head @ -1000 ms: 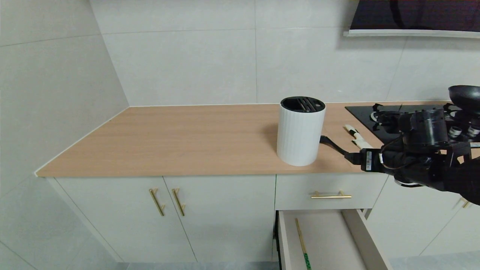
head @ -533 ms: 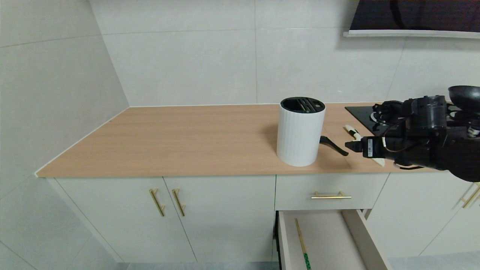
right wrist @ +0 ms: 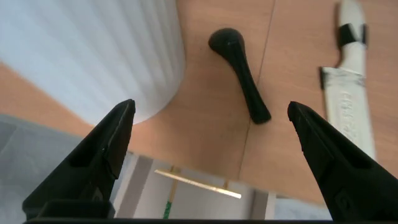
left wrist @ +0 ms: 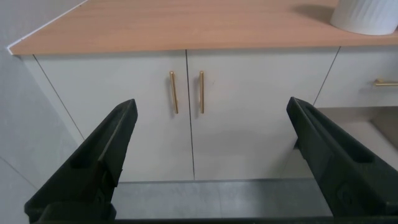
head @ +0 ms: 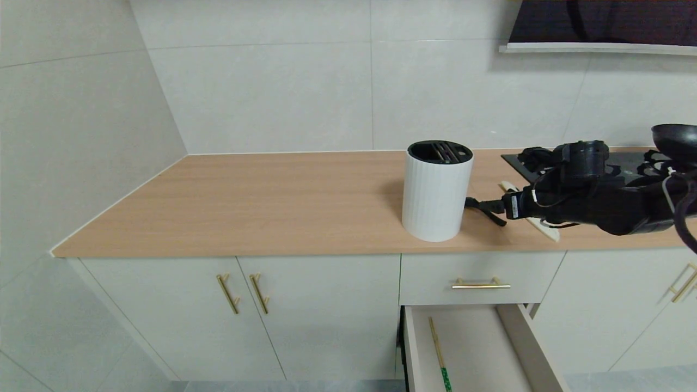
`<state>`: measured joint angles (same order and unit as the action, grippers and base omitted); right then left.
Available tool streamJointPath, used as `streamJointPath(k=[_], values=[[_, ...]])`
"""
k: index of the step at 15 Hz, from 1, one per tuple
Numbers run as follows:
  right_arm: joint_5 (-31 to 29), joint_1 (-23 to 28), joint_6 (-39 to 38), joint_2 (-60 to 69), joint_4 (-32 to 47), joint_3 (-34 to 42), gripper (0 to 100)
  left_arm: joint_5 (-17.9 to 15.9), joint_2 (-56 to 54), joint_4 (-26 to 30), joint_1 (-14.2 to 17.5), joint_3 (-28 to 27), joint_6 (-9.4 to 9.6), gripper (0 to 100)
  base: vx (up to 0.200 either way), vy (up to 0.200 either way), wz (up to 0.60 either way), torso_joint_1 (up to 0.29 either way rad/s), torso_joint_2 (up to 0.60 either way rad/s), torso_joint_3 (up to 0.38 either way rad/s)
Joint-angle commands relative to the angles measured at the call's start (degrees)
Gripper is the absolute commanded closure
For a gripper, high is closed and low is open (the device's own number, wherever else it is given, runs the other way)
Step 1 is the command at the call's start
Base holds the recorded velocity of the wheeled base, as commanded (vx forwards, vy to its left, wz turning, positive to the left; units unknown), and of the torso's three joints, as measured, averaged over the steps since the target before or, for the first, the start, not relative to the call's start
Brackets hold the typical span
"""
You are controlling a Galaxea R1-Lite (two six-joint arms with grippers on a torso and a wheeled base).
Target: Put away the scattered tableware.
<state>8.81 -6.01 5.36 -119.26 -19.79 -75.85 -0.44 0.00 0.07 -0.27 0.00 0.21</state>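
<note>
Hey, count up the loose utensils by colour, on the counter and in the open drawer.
Black: 1, the spoon beside the white holder.
White with black bands: 1, the knife.
Tan with a green end: 1, the chopsticks in the drawer, single or pair unclear.
Total: 3.

one holder [head: 436,190], one spoon [right wrist: 239,74], one knife [right wrist: 348,106]

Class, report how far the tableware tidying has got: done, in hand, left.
Done: a chopstick lies in the open drawer. In hand: nothing yet; the open right gripper hovers over the spoon beside the holder. Left: spoon and knife, on the counter.
</note>
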Motion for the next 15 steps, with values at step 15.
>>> streamJointPath(k=[15], values=[[-3.8,1.53,0.96,-16.88,-7.11,-9.84,0,0.0,0.0,0.01,0.0,-0.09,-0.03,0,0.0,0.0,0.0,0.0,0.0,0.0]])
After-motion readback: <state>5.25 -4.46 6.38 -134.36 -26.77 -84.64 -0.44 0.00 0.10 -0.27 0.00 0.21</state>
